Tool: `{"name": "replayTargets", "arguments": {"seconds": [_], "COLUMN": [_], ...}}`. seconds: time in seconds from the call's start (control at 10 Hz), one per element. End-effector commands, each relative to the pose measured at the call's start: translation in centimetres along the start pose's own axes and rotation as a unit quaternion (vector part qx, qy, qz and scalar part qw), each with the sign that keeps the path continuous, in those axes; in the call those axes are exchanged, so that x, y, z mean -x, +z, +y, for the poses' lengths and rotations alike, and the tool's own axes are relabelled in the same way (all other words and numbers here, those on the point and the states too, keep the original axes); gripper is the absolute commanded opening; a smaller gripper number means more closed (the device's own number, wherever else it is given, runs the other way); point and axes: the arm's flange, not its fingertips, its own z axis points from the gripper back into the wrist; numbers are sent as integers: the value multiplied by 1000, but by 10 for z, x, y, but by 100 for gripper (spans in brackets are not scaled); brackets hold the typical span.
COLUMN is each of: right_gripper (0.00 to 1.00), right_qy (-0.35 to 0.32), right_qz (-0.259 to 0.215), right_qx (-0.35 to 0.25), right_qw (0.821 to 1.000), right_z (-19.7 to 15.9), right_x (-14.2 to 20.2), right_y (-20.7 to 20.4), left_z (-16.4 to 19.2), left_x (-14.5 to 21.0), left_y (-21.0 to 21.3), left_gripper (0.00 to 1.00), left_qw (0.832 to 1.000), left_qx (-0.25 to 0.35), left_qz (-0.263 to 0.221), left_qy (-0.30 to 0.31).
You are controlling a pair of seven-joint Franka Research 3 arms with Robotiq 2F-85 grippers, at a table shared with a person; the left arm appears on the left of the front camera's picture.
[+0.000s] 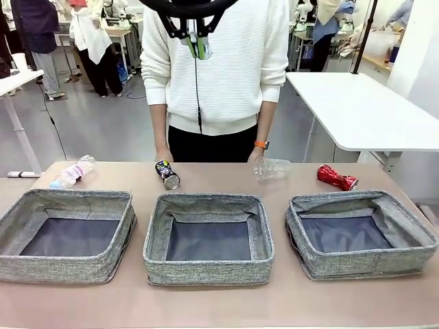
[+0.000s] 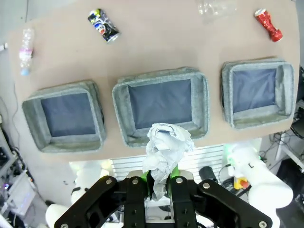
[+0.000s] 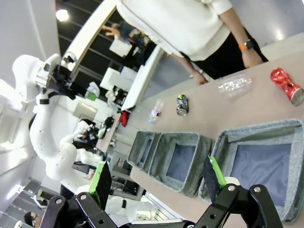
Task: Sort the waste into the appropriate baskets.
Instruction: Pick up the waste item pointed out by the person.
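Paper ball is the bit of waste up in the air, and the left pincer is holding it high over the counter. The other bits lie in a row at the far side of the counter: the bottle, the dark can, the clear cup and the red can. In front of them sit the left basket, the middle basket and the right basket. All three have nothing in them.

What could go wrong? In the left wrist view the ball lines up with the near rim of the middle basket, close to the counter's edge. I think a drop from here could hit the rim or miss and fall off the counter. Paper is light, so a long fall could make it drift. The baskets look the same, so it could also go in the wrong one.

The left pincer is squeezed tight on the bottom of the paper ball. The right pincer has its fingers wide apart, with nothing between them.
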Motion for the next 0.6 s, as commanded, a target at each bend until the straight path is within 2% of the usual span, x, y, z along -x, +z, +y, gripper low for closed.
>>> {"name": "replayTargets", "arguments": {"seconds": [0.0,0.1,0.3,0.5], "right_gripper": [100,100,100,100], "right_qy": [12,12,12,12], "right_qz": [-7,-7,-7,-7], "right_qx": [-7,-7,-7,-7], "right_qw": [1000,1000,1000,1000], "right_z": [1,1,1,1], "right_x": [-3,-3,-3,-3], "right_y": [-1,-1,-1,-1], "left_z": [6,0,0,-17], "left_x": [10,0,1,1], "left_y": [7,0,-7,-26], "left_gripper": [9,9,9,9], "left_qw": [1000,1000,1000,1000], "left_qx": [-7,0,-13,1], "left_qz": [-4,0,-3,-6], "left_qy": [-5,0,9,7]}}
